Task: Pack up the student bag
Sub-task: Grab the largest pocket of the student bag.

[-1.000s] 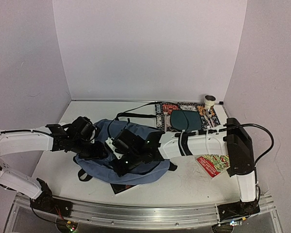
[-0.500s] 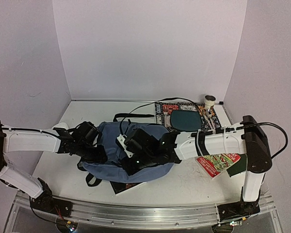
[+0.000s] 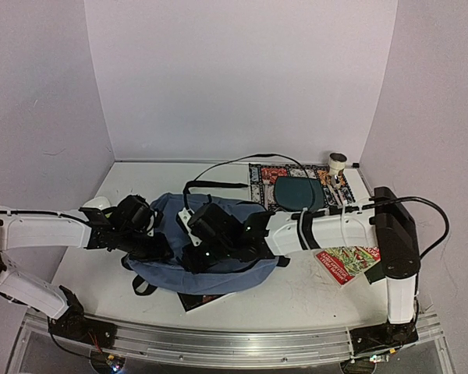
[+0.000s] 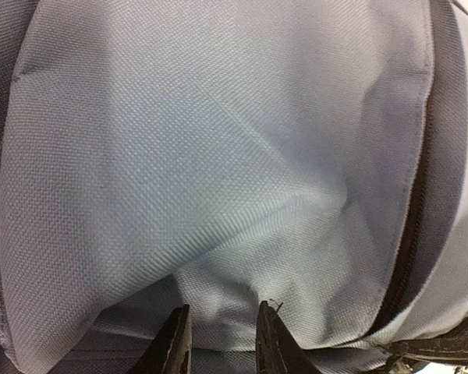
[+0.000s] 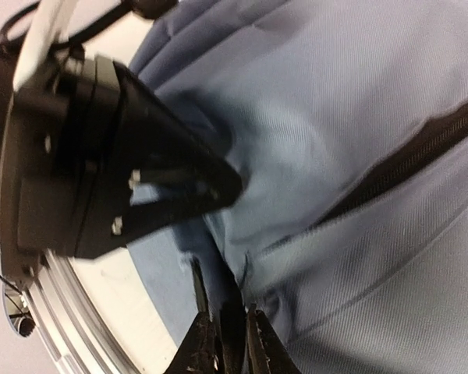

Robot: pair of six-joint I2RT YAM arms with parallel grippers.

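Left end effector pinches the student bag (contents hidden).

Pale lilac walls, white tabletop, soft even light

The top camera sits high behind the arm bases and looks down and forward across the whole desk to the back wall, with the student bag at mid-distance. The left wrist camera looks along the left end effector. The right wrist camera looks along the right end effector, and both are so close to that bag that its fabric fills them.
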